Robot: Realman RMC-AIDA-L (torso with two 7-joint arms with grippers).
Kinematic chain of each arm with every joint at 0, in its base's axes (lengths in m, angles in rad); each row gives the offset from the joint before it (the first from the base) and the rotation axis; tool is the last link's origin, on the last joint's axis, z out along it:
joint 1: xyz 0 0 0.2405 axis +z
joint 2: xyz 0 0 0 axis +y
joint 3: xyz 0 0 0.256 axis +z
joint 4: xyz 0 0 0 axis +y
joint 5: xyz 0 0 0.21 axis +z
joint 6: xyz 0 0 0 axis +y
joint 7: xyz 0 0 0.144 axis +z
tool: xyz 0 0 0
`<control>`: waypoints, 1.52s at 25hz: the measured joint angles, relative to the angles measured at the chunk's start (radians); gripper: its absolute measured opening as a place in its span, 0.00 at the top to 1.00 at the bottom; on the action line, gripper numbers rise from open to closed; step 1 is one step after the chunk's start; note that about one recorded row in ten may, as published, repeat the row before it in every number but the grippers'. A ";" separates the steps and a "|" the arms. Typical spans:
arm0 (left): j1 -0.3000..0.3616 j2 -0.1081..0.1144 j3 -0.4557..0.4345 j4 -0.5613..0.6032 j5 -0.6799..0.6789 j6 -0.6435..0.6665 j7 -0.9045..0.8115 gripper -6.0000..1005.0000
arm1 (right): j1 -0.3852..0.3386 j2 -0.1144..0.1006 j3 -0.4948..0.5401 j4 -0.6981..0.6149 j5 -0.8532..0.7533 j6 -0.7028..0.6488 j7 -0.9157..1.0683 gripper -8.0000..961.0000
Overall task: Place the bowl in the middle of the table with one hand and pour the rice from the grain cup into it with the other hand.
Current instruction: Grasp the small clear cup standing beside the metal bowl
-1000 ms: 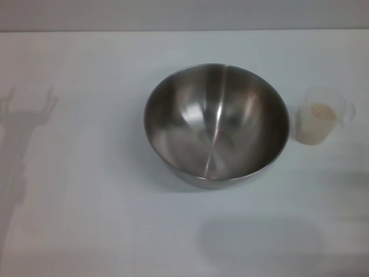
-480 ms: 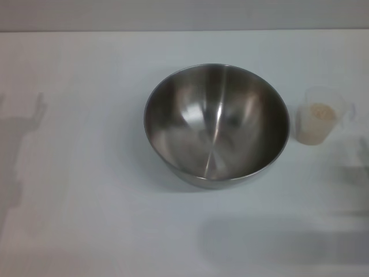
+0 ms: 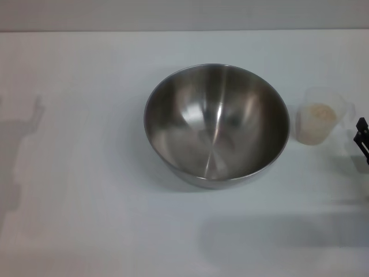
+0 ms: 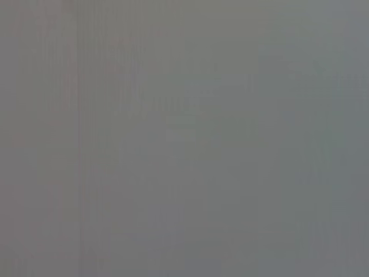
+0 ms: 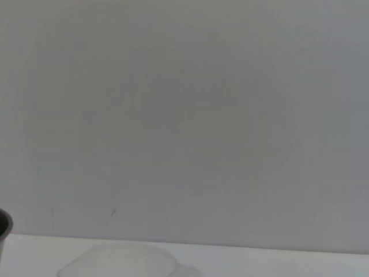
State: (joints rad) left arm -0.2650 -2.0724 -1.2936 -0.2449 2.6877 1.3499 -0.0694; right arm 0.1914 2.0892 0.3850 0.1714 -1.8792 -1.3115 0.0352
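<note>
Bowl (image 3: 216,126): you are looking at a large round stainless-steel mixing bowl, shiny brushed grey inside, sitting upright near the middle of the plain white matte table (image 3: 86,190), with nothing inside it.

Cup: a small translucent whitish plastic grain cup (image 3: 320,115) is standing upright just to the right of the bowl, close beside it but not touching. Its rim (image 5: 124,262) is also showing at the edge of the right wrist view, with a sliver of the bowl (image 5: 3,225) beside it.

Rice: off-white, cream-coloured rice (image 3: 319,112) is lying as a pale granular mass inside the cup.

Right gripper (image 3: 361,138): only a dark tip is showing at the right edge of the head view, just right of the cup and apart from it; you cannot tell whether its fingers are spread or pressed together.

Left gripper: it is appearing in no view; the left wrist camera is giving you only a flat grey field.
</note>
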 joint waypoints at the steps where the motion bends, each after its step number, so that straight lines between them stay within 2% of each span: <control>1: 0.000 0.000 0.001 0.003 0.000 0.000 0.000 0.14 | 0.006 -0.001 0.000 0.000 0.000 0.009 0.000 0.14; 38: 0.012 -0.005 0.004 -0.014 0.002 0.027 -0.004 0.14 | 0.067 -0.003 0.000 -0.006 0.004 0.080 0.000 0.14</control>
State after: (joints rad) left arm -0.2528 -2.0770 -1.2900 -0.2593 2.6896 1.3774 -0.0737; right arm 0.2582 2.0864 0.3851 0.1656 -1.8749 -1.2320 0.0352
